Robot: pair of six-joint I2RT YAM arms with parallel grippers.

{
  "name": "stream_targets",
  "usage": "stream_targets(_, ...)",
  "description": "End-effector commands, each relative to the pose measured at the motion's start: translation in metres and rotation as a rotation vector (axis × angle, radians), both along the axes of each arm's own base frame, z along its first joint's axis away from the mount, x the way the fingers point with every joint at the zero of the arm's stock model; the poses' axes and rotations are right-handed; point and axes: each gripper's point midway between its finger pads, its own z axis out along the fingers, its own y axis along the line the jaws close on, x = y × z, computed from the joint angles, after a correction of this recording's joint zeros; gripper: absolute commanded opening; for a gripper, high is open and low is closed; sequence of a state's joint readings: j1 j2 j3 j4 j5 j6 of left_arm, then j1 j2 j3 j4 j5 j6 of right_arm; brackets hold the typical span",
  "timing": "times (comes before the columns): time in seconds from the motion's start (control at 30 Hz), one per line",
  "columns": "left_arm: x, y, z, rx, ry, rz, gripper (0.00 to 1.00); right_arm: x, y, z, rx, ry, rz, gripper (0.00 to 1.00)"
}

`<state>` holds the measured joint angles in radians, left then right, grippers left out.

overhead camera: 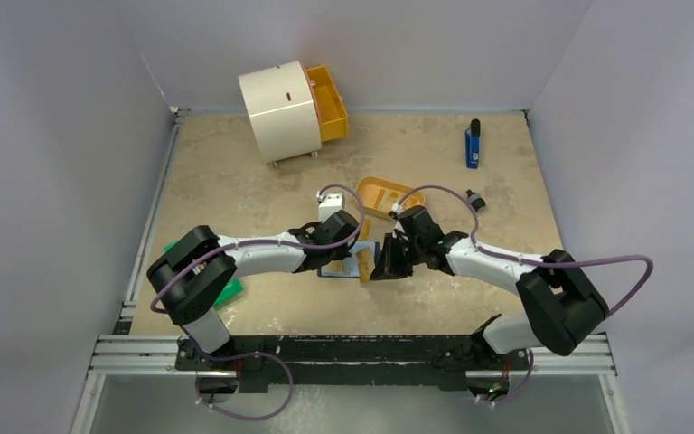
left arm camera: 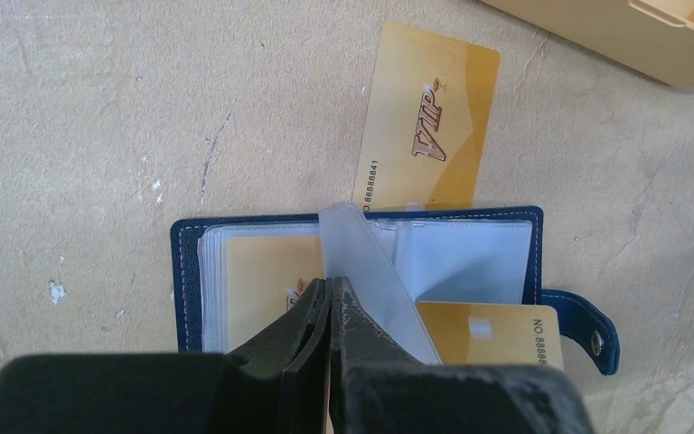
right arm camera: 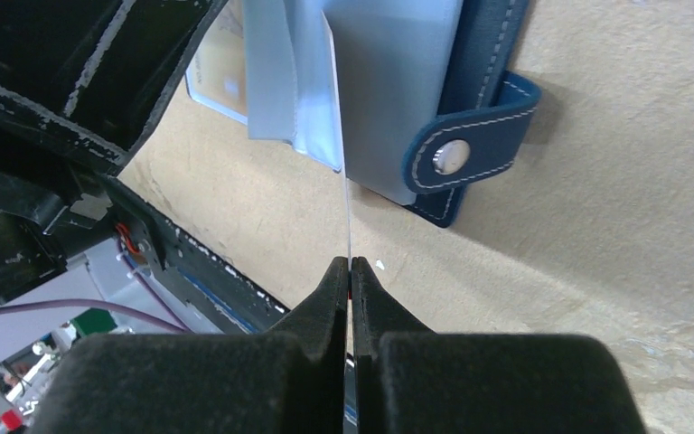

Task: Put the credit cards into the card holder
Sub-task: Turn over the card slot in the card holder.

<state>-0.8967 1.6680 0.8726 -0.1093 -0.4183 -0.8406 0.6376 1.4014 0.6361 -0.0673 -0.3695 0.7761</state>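
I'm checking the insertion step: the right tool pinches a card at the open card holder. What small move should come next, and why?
Probably ease the right tool forward a little, sliding its card deeper into the card holder. The card juts past the snap-tab edge, only partly in, and the left tool pinches a clear sleeve up, so the pocket looks open.

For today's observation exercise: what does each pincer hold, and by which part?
Left pincer pinches a clear sleeve of the card holder by its lifted edge. Right pincer grips a credit card, seen edge-on, by its near end.
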Motion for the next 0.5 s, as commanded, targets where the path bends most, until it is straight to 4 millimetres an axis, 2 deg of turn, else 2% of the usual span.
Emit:
stream_targets(0.0, -0.008, 0.008, -0.006, 0.006, 0.036, 0.007, 0.00, 0.007, 0.018, 0.017, 0.057, -0.053, 0.063, 0.00)
stream_targets(0.27, -0.006, 0.007, 0.014, -0.023, 0.013, 0.014, 0.01, 0.007, 0.036, 0.020, 0.080, -0.058, 0.104, 0.00)
stream_targets(0.47, -0.005, 0.018, 0.051, -0.049, -0.046, 0.047, 0.11, 0.013, 0.047, 0.035, 0.100, -0.095, 0.120, 0.00)
